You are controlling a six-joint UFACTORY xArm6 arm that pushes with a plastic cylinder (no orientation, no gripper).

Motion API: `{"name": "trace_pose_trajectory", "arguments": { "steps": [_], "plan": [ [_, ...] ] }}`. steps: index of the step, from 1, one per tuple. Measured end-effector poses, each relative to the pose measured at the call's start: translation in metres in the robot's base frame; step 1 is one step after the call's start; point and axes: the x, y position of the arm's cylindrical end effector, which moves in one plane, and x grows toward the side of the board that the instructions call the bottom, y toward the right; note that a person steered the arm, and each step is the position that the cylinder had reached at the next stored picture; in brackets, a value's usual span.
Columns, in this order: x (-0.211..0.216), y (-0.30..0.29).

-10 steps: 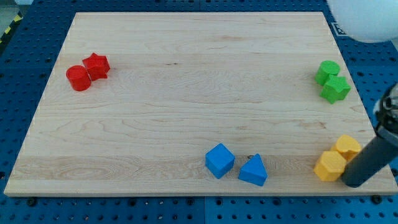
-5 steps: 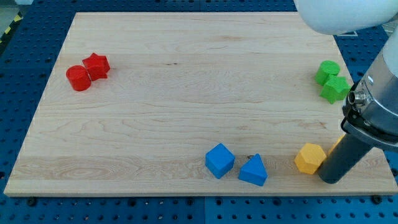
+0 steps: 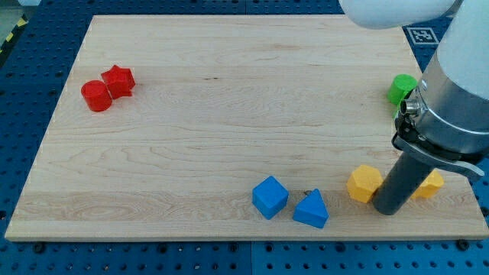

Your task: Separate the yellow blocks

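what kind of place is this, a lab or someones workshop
Most likely a robotics lab bench. A wooden board sits on a blue perforated table, small coloured blocks lie in pairs, such as the red ones, and my tip rests between two yellow blocks.

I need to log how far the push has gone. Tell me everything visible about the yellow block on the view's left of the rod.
The yellow block looks like a small matte, many-sided piece lying flat on the wooden board near its bottom edge. My tip stands just to its right, seemingly touching it, with the other yellow block beyond the rod.
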Motion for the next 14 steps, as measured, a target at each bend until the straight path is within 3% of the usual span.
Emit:
{"name": "trace_pose_trajectory", "arguments": {
  "steps": [4, 6, 14],
  "plan": [
    [0.011, -0.011],
    [-0.012, -0.016],
    [-0.023, -0.023]
  ]
}}
